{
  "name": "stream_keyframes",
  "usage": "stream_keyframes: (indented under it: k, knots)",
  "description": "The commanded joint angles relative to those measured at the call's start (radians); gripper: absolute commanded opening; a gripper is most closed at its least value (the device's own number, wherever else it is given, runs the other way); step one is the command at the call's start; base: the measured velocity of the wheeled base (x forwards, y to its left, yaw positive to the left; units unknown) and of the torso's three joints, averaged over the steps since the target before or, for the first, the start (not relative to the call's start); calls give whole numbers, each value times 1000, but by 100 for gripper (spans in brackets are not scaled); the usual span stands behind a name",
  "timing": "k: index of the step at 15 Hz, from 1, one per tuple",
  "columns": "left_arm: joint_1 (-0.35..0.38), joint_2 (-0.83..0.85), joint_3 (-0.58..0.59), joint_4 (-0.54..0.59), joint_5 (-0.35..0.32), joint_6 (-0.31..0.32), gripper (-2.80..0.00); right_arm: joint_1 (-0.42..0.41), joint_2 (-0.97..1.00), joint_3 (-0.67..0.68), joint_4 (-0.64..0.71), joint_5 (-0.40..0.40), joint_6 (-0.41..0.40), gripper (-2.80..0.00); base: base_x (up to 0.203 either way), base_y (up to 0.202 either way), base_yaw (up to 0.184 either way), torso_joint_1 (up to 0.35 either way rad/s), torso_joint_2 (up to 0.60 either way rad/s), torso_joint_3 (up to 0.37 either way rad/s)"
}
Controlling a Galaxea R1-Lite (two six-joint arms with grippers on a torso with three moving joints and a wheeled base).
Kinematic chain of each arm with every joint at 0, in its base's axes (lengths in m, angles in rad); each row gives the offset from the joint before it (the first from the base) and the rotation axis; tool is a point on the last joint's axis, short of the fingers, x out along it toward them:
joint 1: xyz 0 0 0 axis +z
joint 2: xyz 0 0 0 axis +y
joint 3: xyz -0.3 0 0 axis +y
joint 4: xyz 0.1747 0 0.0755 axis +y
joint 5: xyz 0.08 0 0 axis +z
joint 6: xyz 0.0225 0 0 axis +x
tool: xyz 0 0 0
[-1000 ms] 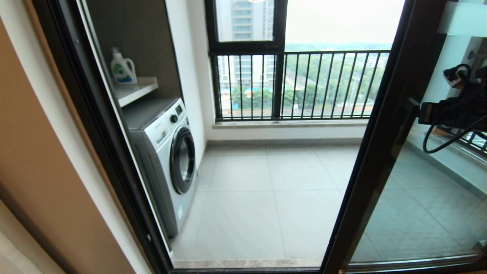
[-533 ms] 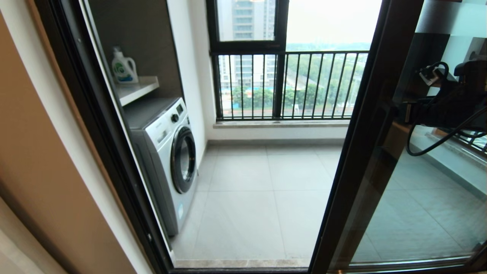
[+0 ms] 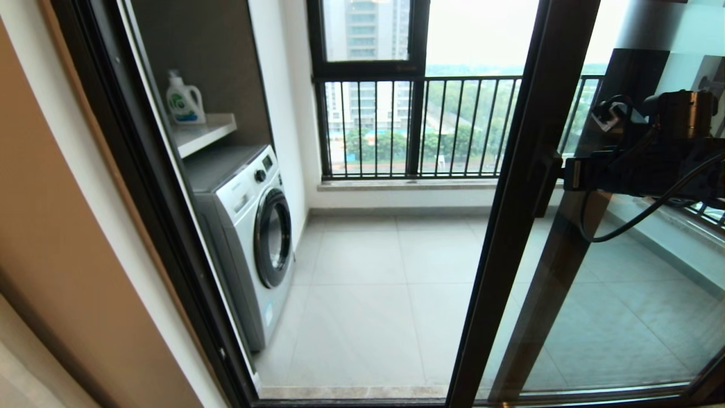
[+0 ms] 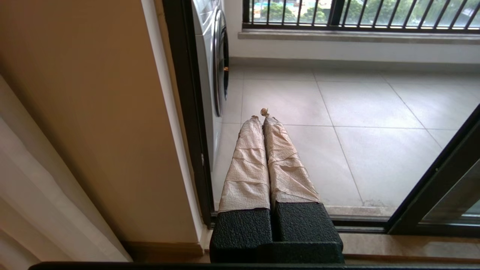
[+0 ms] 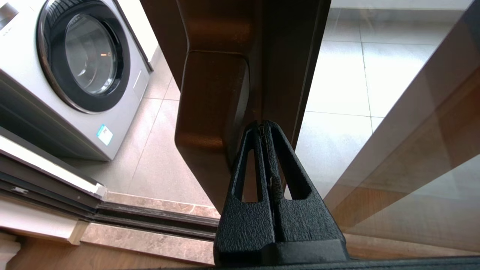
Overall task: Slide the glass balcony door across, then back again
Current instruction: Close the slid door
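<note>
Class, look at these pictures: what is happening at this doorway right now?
The robot's right gripper, fingers shut, presses against the handle on the upright of the glass balcony door. The door stands partly across the opening, with the balcony floor and washing machine visible beyond. The left gripper, also shut, hangs idle near the wall side of the doorway.

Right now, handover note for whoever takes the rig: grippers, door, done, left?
Right gripper: shut, tips pressed against the handle on the glass balcony door, holding nothing.
Left gripper: shut and empty, parked low by the left door jamb.
Door: partly across the opening, its upright further left than a second ago, so it is on the move towards the washing machine side.
Done: part of one slide.
Left: finish this slide; whether another follows can't be told from here.
</note>
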Motion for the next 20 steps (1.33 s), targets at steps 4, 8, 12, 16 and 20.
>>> stream_keyframes:
  k: [4,8,12,16,20]
  knots:
    - [0,1,-1,0,0,0,-280,71,-1,2,-2,0,1,-280,0,0,0,0,0,0]
    - [0,1,-1,0,0,0,-280,119,-3,6,-2,-4,6,-280,0,0,0,0,0,0]
    - [0,1,-1,0,0,0,-280,175,0,9,-2,-26,31,-280,0,0,0,0,0,0]
    - [0,1,0,0,0,0,-280,242,16,6,-27,-58,32,-280,0,0,0,0,0,0]
    - [0,1,1,0,0,0,-280,313,59,0,-107,-128,40,-280,0,0,0,0,0,0]
